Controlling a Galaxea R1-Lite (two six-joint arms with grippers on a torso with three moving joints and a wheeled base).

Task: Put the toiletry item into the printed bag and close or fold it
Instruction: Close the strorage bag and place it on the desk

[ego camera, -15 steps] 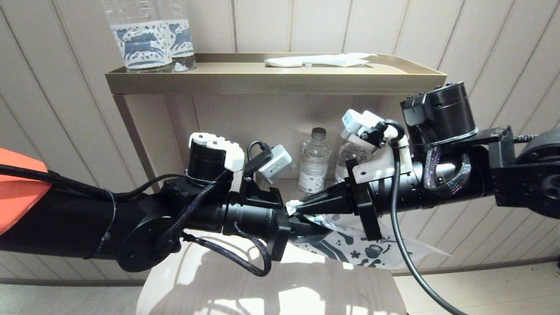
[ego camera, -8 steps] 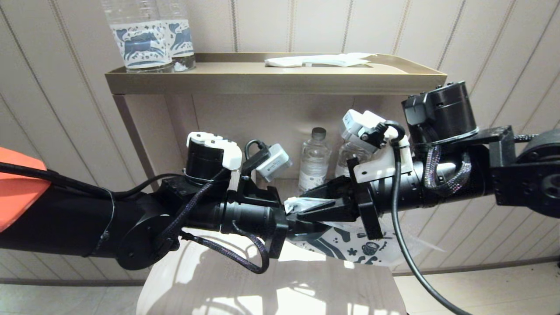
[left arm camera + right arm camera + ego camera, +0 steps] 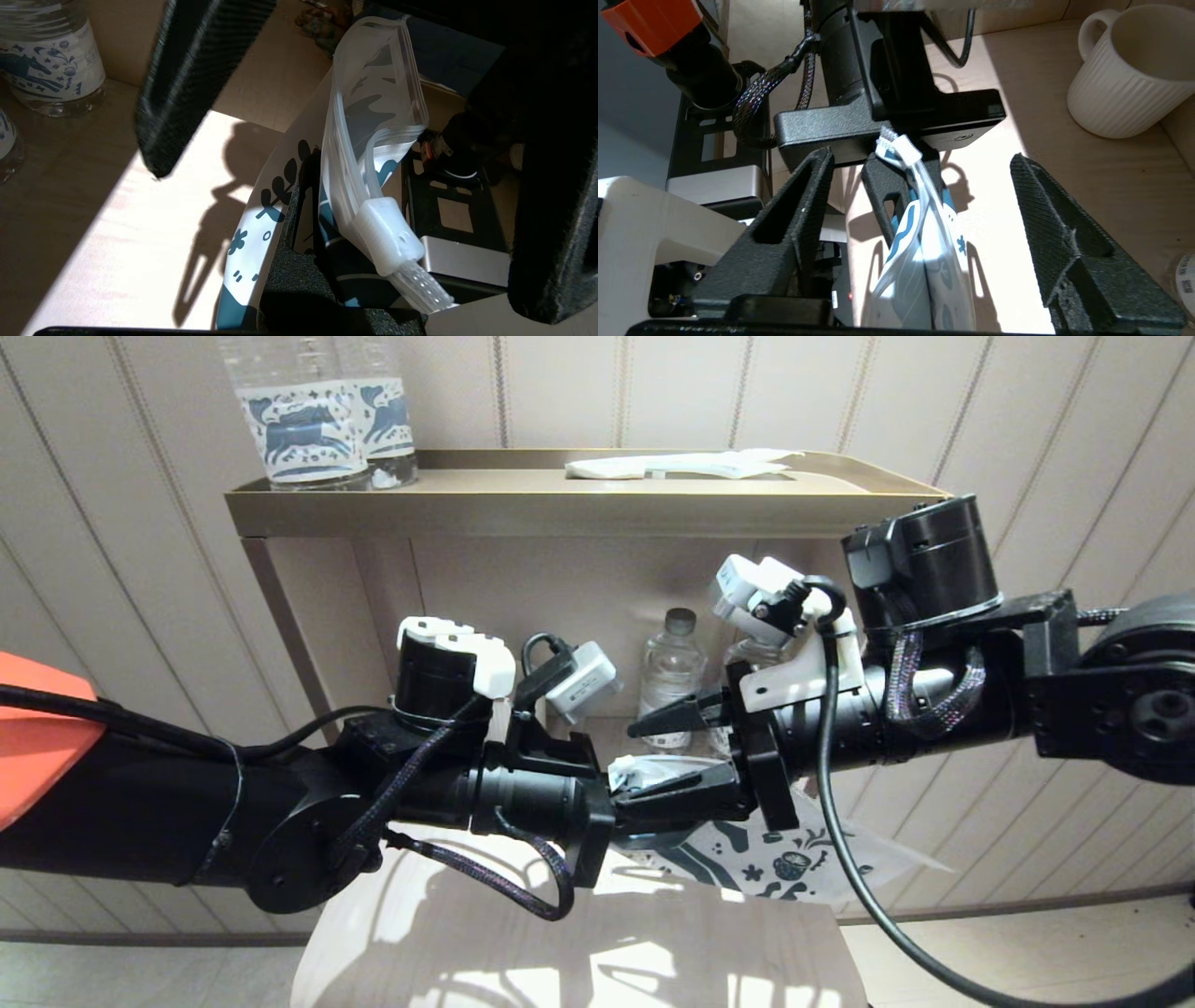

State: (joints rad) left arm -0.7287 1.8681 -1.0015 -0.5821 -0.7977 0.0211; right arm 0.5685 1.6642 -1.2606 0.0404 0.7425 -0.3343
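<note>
The printed bag (image 3: 780,866), white with dark blue doodles, hangs over the wooden table. My left gripper (image 3: 653,810) is shut on it near its zip end. The clear zip strip and its white slider (image 3: 387,233) stick out past the left fingers (image 3: 299,219). My right gripper (image 3: 920,161) faces the left one and stands open. Its two black fingers (image 3: 794,224) straddle the bag (image 3: 924,261) without touching it. In the head view the right gripper (image 3: 635,761) has one finger above the bag's top and one level with it. The toiletry item is hidden.
A gold shelf tray (image 3: 579,509) at the back holds two clear bottles with horse labels (image 3: 317,420) and a white wrapped packet (image 3: 681,465). Small bottles (image 3: 670,691) stand below the shelf. A white ribbed mug (image 3: 1129,70) sits on the wooden table (image 3: 579,943).
My right gripper has opened and let go of the bag's top, and its arm has risen a little. The left gripper kept its hold and stayed in place.
</note>
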